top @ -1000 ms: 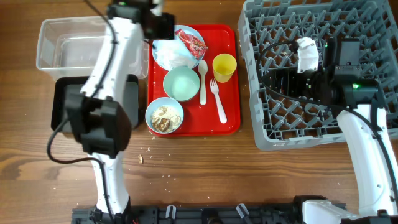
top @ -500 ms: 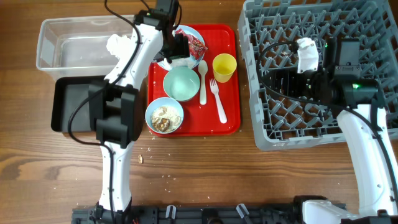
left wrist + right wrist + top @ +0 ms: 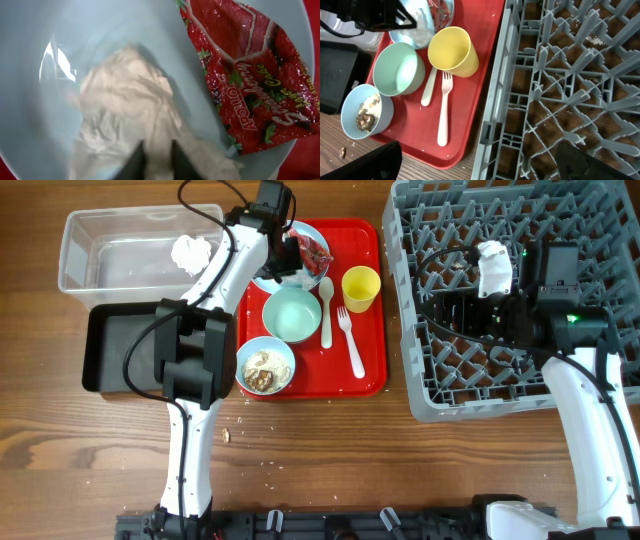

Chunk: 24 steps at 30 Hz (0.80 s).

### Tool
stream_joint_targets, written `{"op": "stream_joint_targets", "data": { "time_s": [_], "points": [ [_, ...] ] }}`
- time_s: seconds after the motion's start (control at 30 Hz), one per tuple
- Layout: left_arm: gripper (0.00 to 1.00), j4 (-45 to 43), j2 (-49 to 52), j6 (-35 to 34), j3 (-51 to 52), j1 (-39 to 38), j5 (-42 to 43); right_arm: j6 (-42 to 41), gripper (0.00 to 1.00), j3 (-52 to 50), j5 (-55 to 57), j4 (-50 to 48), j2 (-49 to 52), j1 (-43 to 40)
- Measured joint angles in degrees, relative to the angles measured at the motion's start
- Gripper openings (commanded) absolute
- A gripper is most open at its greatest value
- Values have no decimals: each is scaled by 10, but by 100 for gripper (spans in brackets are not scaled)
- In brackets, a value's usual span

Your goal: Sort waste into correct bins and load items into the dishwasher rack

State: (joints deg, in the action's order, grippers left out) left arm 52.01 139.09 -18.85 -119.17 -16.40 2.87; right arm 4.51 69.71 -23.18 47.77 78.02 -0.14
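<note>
My left gripper (image 3: 156,160) is shut on a fold of the crumpled white napkin (image 3: 125,100) lying on the pale-blue plate (image 3: 30,60). The red-and-white wrapper (image 3: 245,75) lies beside it on the same plate. From overhead, that gripper (image 3: 285,265) sits over the plate (image 3: 303,227) at the back of the red tray (image 3: 370,370). Another white napkin (image 3: 190,252) lies in the clear tub (image 3: 100,260). My right gripper (image 3: 480,162) hangs open and empty over the left edge of the grey rack (image 3: 560,75).
On the red tray stand a mint bowl (image 3: 292,314), a blue bowl with food scraps (image 3: 265,366), a yellow cup (image 3: 361,287), a white spoon (image 3: 326,310) and a fork (image 3: 350,340). The black tray (image 3: 120,350) lies in front of the tub. Crumbs dot the table.
The left arm came down to the plate and its gripper closed on the napkin there. The right arm has not moved.
</note>
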Motion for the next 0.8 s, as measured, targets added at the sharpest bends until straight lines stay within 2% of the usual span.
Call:
{"op": "stream_joint_targets", "data": {
  "time_s": [0.23,0.4,0.53,0.57,0.67,0.77,0.8],
  "points": [
    [4,44,-8,-1,-2,4,2,0,100,0,0,0,0,0],
    [4,48,-96,1,-16,43,5,0,100,0,0,0,0,0],
    [4,48,-183,1,-38,108,4,0,100,0,0,-1,0,0],
    [8,47,-193,1,-42,125,3,0,100,0,0,-2,0,0],
    [26,47,-194,2,-42,159,0,0,100,0,0,-6,0,0],
    [83,43,-158,4,-33,175,0,0,100,0,0,-7,0,0],
    [90,43,-142,3,-30,176,0,0,100,0,0,-6,0,0]
  ]
}}
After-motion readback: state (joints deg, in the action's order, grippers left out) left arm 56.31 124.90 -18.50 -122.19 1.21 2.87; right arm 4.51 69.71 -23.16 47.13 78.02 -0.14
